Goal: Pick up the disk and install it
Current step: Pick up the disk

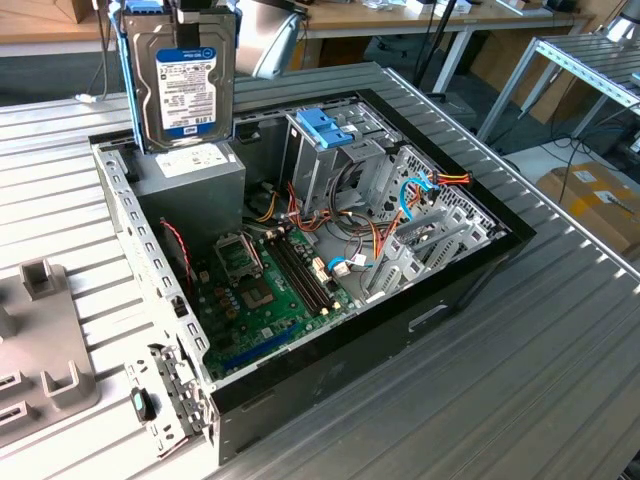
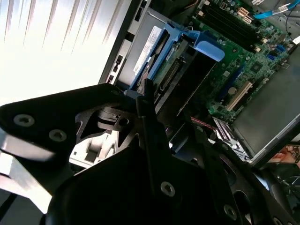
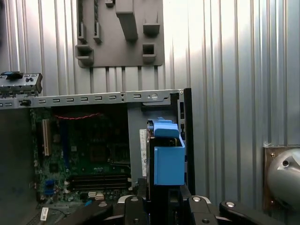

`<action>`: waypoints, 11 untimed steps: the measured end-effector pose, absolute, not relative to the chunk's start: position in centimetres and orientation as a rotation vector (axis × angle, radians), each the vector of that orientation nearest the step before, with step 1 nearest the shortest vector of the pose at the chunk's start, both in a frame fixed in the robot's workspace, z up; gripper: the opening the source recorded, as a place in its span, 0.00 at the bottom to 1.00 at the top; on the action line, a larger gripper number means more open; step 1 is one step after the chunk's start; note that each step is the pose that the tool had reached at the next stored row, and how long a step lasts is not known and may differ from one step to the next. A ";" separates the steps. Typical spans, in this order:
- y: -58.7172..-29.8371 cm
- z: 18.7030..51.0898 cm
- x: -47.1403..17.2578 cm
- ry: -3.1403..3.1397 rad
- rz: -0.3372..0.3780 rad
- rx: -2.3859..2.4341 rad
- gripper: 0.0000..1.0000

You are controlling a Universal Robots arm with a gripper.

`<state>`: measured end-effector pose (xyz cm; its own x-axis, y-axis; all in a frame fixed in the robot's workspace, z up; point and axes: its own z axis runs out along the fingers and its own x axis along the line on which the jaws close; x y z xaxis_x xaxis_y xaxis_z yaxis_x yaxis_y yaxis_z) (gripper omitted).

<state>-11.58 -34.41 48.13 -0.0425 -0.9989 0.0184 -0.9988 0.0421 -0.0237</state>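
Claw (image 3: pixel 163 200) clamps the disk (image 1: pixel 183 85), hanging upright above the computer case (image 1: pixel 350 362).

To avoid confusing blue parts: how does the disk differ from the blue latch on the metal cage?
The disk hangs upright above the case, clamped in the gripper; the blue latch sits inside the case, atop the metal cage. The disk is larger, grey-faced with blue side rails; the latch is blue throughout. Both carry blue plastic.
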 end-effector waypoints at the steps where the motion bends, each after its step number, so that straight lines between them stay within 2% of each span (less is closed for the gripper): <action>1: -34.4 48.1 -11.4 2.265 -0.047 -2.172 0.35; 11: -34.4 48.1 -8.4 2.266 -0.047 -2.171 0.35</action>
<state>-8.38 -34.39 48.13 -0.0426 -0.9989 0.0183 -0.9988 0.0421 -0.0236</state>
